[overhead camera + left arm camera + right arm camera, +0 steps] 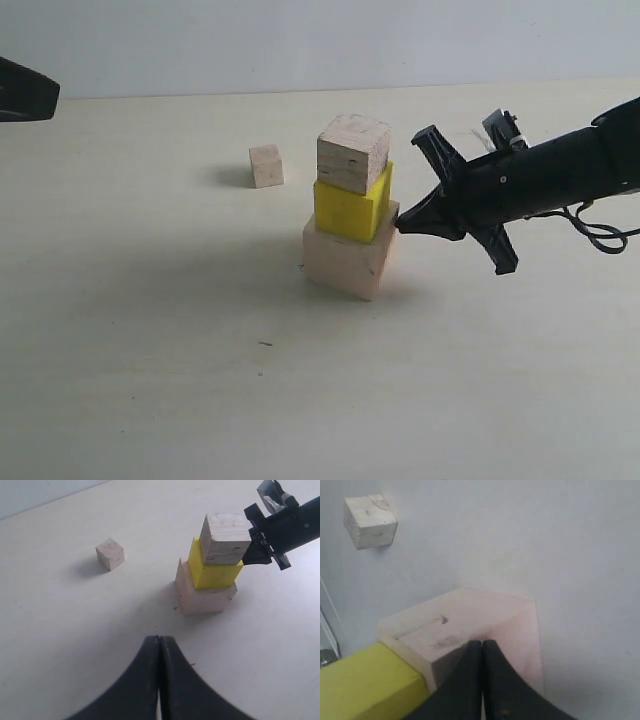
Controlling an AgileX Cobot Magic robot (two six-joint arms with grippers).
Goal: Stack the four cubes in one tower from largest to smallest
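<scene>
A three-cube stack stands mid-table: the largest pale wood cube (347,260) at the base, the yellow cube (350,208) on it, the grainy wood cube (352,152) on top, each slightly askew. The smallest pale cube (266,166) lies alone on the table, left of and behind the stack. My right gripper (401,224) is shut with nothing in it, its tip against the top right edge of the base cube (470,625), just beside the yellow cube (365,685). My left gripper (160,639) is shut and empty, well short of the stack (215,565).
The pale tabletop (150,330) stretches around the stack. A dark part of the left arm (25,92) shows at the far left edge. The right arm's cable (600,235) loops at the right edge.
</scene>
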